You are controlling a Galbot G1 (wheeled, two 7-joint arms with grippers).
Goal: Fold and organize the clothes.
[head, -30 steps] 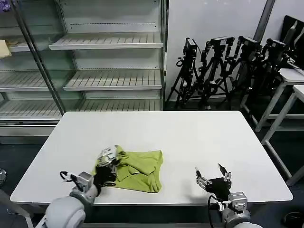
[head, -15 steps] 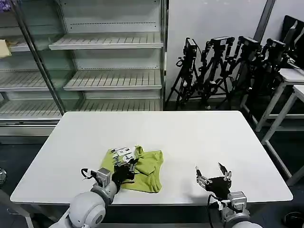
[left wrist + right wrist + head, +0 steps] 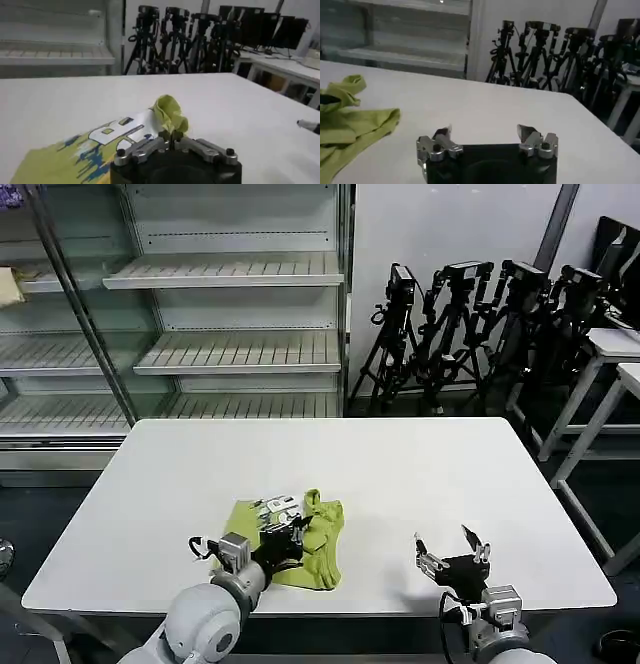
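Starting with the head view, the lime T-shirt (image 3: 305, 544) is seen bunched near the front edge of the white counter (image 3: 400, 474), left of centre, with the left gripper (image 3: 280, 529) over it and a ridge of fabric pulled up beside the gripper. The right gripper (image 3: 452, 562) is parked above the counter's front edge, well apart from the shirt, its fingers spread and nothing held. In the left wrist view, the left gripper (image 3: 172, 145) is clenched on a pinch of green fabric that rises in a small crumpled peak, and a printed panel with white and blue markings is exposed on the shirt (image 3: 90, 145) below. In the right wrist view, the right gripper (image 3: 485, 137) is released over bare counter, with the shirt (image 3: 350, 120) lying rumpled off to one side. The fold is judged to be under way: one portion is being carried across, while flattening, further folds and tidy placement are left.
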